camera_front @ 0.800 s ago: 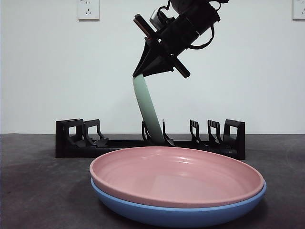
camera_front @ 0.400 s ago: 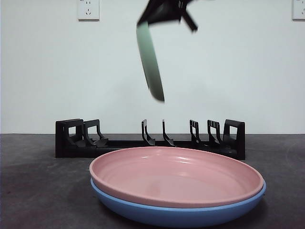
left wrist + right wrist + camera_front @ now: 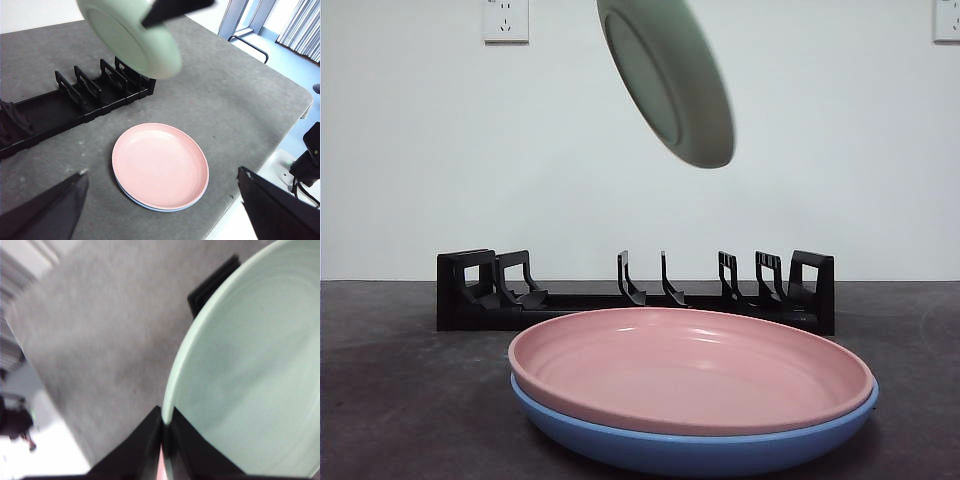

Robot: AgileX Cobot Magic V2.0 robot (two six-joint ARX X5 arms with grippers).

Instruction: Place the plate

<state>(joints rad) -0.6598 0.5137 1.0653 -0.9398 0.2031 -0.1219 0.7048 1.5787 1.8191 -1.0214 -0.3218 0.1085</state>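
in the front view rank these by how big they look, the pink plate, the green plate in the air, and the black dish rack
1. Black slotted dish rack, widest span.
2. Round pink plate, nearly as wide but nearest the camera, so unsure.
3. Pale green plate, tilted and cut off by the picture's top edge.

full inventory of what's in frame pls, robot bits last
green plate: 1, pale green, in the air above the rack, tilted
pink plate: 1, pink, on the table, stacked in the blue plate
blue plate: 1, blue, under the pink plate
rack: 1, black, slotted, behind the stacked plates, no plate in it
table: 1, dark grey
wall sockets: 2, white, high on the wall
right tool: 1, black, shut on the green plate's rim
left tool: 1, black, open, above the table, holding nothing
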